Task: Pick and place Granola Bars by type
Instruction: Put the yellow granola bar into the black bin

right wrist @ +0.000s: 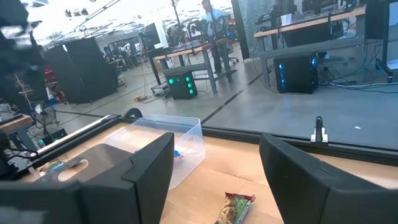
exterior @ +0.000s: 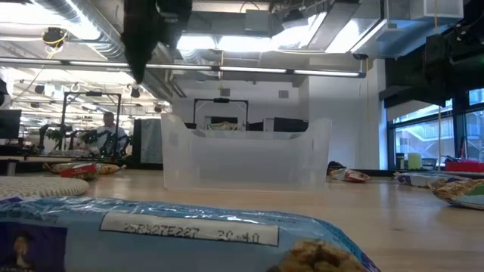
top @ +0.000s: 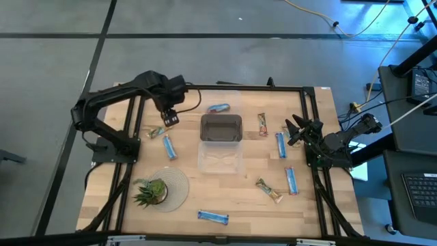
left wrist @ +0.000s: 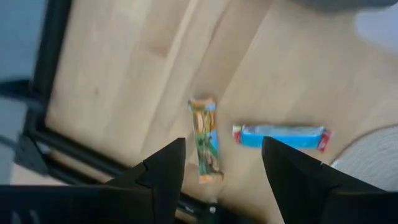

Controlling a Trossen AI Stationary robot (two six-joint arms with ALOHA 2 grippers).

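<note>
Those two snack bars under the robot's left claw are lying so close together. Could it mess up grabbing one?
It might. The left gripper hangs open above a brown-and-green bar, and a blue bar lies right beside it, so a finger could bump or drag the blue one along. The bar also sits near the table's edge rail, so a nudge could push it against the rail. The flat, shiny wrapper may slip out of the fingers too.

the left arm reaches in from the table's left edge, elbow bent, its wrist pointing down; the left gripper (top: 169, 119) hangs above the board, fingers (left wrist: 163, 171) spread apart. the right arm sits folded at the right edge, the right gripper (top: 293, 130) likewise parted, aimed inward.
</note>
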